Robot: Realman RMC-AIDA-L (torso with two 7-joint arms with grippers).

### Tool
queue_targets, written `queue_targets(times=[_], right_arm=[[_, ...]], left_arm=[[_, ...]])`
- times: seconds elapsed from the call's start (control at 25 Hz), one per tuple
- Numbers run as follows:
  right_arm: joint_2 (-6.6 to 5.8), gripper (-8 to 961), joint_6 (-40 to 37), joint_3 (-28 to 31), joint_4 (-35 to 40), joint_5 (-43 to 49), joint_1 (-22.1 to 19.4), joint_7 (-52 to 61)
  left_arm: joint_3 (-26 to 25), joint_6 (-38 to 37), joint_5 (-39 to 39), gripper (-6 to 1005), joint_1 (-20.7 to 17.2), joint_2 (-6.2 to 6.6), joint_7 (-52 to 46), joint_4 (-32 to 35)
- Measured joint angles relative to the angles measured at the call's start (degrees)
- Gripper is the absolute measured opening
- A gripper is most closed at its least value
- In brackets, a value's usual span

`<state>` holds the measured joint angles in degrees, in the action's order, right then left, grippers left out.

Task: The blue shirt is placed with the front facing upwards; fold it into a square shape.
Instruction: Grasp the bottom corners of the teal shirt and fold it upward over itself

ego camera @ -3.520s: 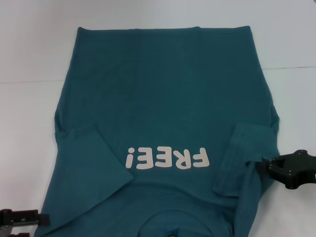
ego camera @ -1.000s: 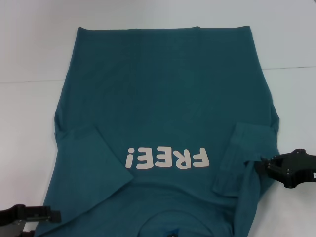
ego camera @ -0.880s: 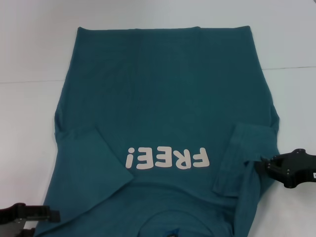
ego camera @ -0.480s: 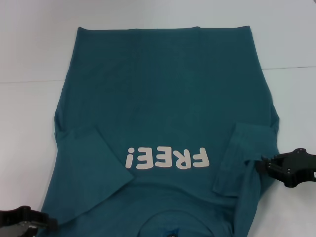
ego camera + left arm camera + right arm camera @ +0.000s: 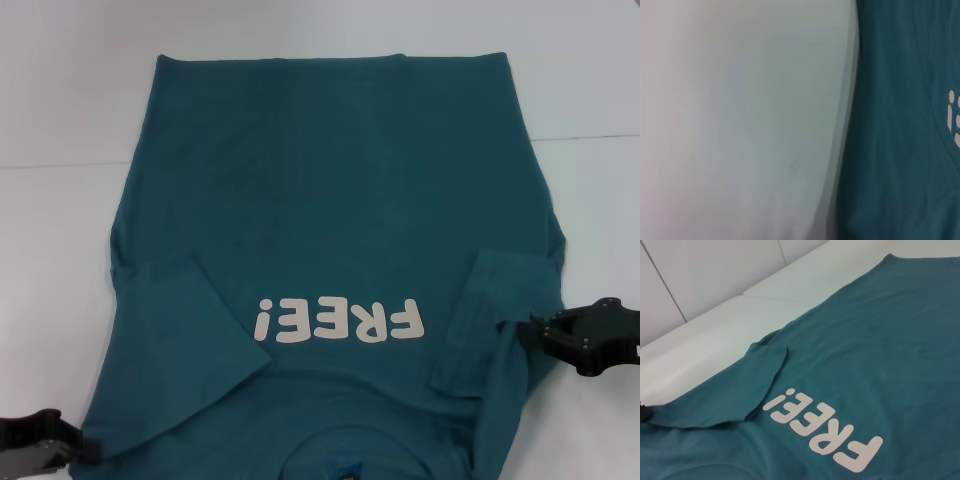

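The blue shirt (image 5: 330, 180) lies flat on the white table, front up, with white "FREE!" lettering (image 5: 338, 322) and its collar at the near edge. Both short sleeves are folded inward over the body. My right gripper (image 5: 524, 331) is at the shirt's right shoulder edge, shut on a pinch of raised fabric beside the folded right sleeve (image 5: 490, 310). My left gripper (image 5: 88, 452) sits low at the near left, its tip at the shirt's left shoulder corner. The right wrist view shows the shirt (image 5: 880, 340) and the left gripper's tip (image 5: 643, 413) at that corner. The left wrist view shows the shirt's edge (image 5: 900, 125).
The white table (image 5: 60, 100) extends around the shirt on the left, right and far sides, with a seam line (image 5: 50, 165) across it. Bare tabletop (image 5: 740, 125) fills most of the left wrist view.
My left gripper pushed in toward the shirt's left shoulder, then drew back down and left to the corner. My right gripper has stayed at the right shoulder.
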<state>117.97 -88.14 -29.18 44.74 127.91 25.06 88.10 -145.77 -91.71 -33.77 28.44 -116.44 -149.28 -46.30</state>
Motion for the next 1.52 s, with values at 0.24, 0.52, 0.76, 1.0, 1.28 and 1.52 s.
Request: queue_targets(times=[0.24, 0.52, 0.76, 1.0, 1.28, 1.52], right_arm=[[-0.03, 38, 0.1, 0.0, 0.0, 0.0, 0.3, 0.1], [-0.03, 39, 0.4, 0.0, 0.0, 0.0, 0.5, 0.1], [-0.03, 38, 0.6, 0.0, 0.0, 0.0, 0.5, 0.1], [-0.02, 37, 0.6, 0.1, 0.1, 0.0, 0.3, 0.0], [-0.02, 38, 0.5, 1.3, 0.5, -0.5, 0.3, -0.1], [-0.01, 39, 0.6, 2.6, 0.5, -1.1, 0.6, -0.2]], left_arm=[[0.1, -0.1, 0.0, 74, 0.2, 0.06, 0.5, 0.0], [0.1, -0.7, -0.3, 52, 0.4, 0.03, 1.7, -0.2], [0.0, -0.7, -0.4, 37, 0.4, -0.07, 1.8, -0.6], [-0.3, -0.9, -0.5, 34, 0.4, -0.17, 3.3, -0.6], [-2.2, -0.7, -3.5, 35, 0.0, -0.26, 6.3, -0.6], [-3.9, -0.5, -5.1, 35, -0.7, -0.38, 8.5, -0.1]])
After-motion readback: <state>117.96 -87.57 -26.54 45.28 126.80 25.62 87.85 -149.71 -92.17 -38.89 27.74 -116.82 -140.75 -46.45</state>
